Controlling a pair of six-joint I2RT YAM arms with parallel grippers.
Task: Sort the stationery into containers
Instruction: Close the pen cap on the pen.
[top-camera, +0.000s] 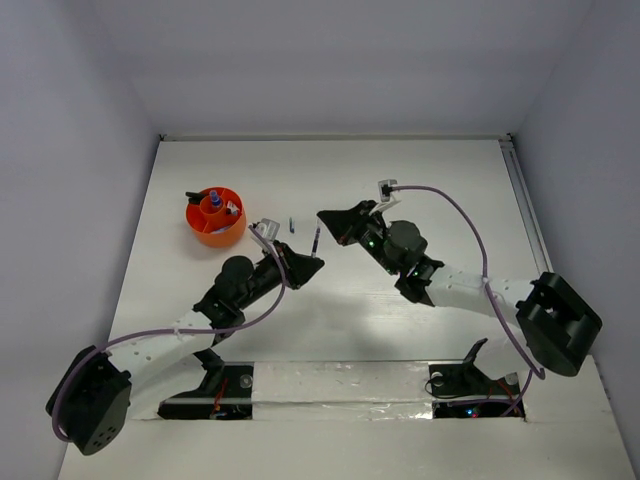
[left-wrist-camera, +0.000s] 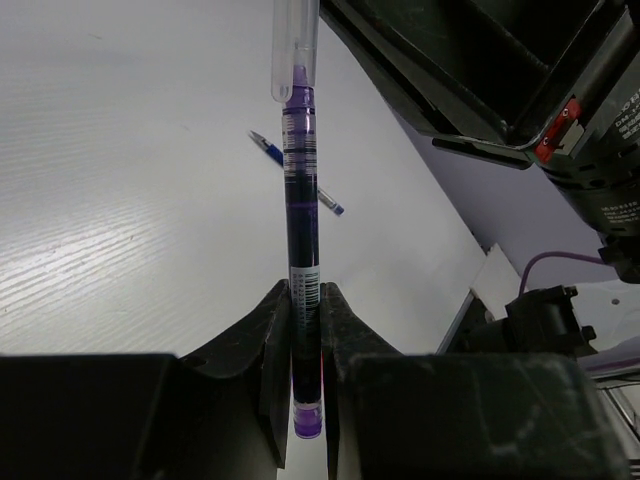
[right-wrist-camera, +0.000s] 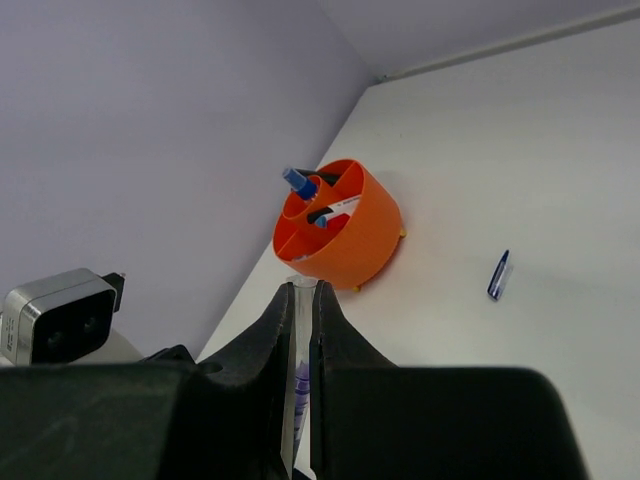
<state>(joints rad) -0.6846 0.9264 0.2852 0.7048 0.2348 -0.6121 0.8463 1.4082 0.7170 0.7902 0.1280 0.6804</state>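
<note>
Pinching the purple pen (left-wrist-camera: 300, 210) near its tail end, the left gripper (left-wrist-camera: 305, 292) is pressing both jaws against the barrel. The right gripper (right-wrist-camera: 298, 298), at one o'clock from the left one in the top view, is holding its empty, closed jaws right beside the pen's clear cap (left-wrist-camera: 295, 50). The orange cup (top-camera: 215, 238) is sitting at nine o'clock from the pen, well apart, with markers (right-wrist-camera: 300, 184) standing inside. A blue pen (top-camera: 291, 225) is lying on the table (top-camera: 400, 180) at ten o'clock, near the purple one.
</note>
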